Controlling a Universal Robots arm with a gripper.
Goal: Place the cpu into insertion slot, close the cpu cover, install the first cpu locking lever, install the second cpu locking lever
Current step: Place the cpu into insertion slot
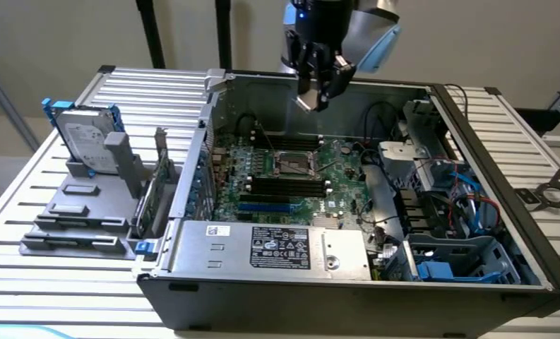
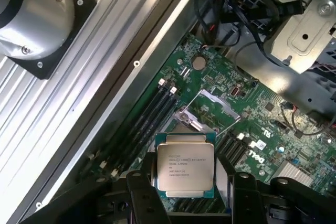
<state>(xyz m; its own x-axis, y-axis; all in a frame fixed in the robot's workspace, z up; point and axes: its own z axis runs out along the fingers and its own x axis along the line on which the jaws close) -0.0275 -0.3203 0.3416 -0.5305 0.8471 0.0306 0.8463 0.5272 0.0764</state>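
Claw around silvery-grey, print-topped square cpu

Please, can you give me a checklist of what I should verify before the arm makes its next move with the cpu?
1. The cpu is gripped between the fingers: ok.
2. The gripper hangs above the open case, clear of its walls: ok.
3. The cpu cover stands raised off the insertion slot: ok.
4. The insertion slot's dark centre is free of objects: ok, as far as the exterior view shows.
5. The cpu's corners match the insertion slot: cannot tell.
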